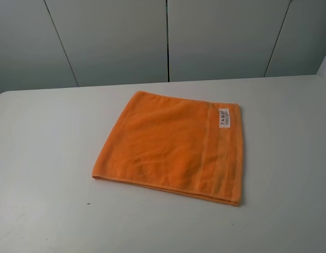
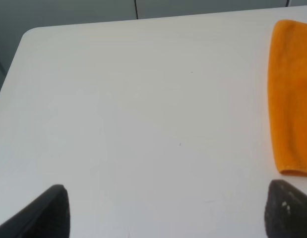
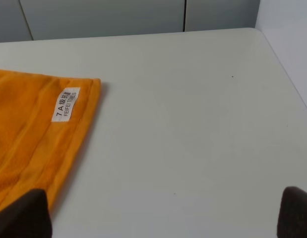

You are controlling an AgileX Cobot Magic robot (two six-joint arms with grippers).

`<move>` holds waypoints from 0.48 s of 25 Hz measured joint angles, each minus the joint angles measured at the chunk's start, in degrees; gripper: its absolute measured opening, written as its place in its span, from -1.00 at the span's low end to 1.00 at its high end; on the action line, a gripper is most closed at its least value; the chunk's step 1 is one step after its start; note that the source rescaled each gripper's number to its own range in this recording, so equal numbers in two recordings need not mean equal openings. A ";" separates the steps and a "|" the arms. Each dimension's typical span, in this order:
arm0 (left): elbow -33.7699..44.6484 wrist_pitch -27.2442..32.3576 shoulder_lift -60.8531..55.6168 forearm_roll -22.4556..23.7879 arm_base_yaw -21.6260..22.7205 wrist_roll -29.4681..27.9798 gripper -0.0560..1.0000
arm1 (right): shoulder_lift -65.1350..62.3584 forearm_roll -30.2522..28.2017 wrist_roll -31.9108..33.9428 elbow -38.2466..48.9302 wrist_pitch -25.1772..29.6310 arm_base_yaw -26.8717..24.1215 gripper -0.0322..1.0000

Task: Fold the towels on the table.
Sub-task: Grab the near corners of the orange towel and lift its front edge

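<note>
Orange towel (image 1: 168, 145) lies flat on the table (image 1: 41, 158), reachable from both sides. Left gripper (image 2: 168, 218) and right gripper (image 3: 160, 218) hover released, empty.

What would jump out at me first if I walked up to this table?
The bright orange towel stands out, lying flat near the middle of the plain white table. It has a small white label near its far right corner. In the wrist views, the left gripper and right gripper are spread wide open and hold nothing.
</note>
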 joint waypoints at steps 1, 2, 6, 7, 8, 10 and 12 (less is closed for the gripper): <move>0.00 0.00 0.00 0.00 0.00 0.00 1.00 | 0.00 0.00 0.00 0.00 0.00 0.00 0.97; 0.00 0.00 0.00 0.00 0.00 0.00 1.00 | 0.00 0.00 0.00 0.00 0.00 0.00 0.97; 0.00 0.00 0.00 0.00 0.00 0.00 1.00 | 0.00 0.00 0.00 0.00 0.00 0.00 0.97; 0.00 0.00 0.00 0.00 0.00 0.00 1.00 | 0.00 0.00 0.00 0.00 0.00 0.00 0.97; 0.00 0.00 0.00 0.00 0.00 0.00 1.00 | 0.00 0.00 0.00 0.00 0.00 0.00 0.97; 0.00 0.00 0.00 0.00 0.00 0.00 1.00 | 0.00 0.00 0.00 0.00 0.00 0.00 0.97; 0.00 0.00 0.00 0.00 0.00 0.00 1.00 | 0.00 0.00 0.00 0.00 0.00 0.00 0.97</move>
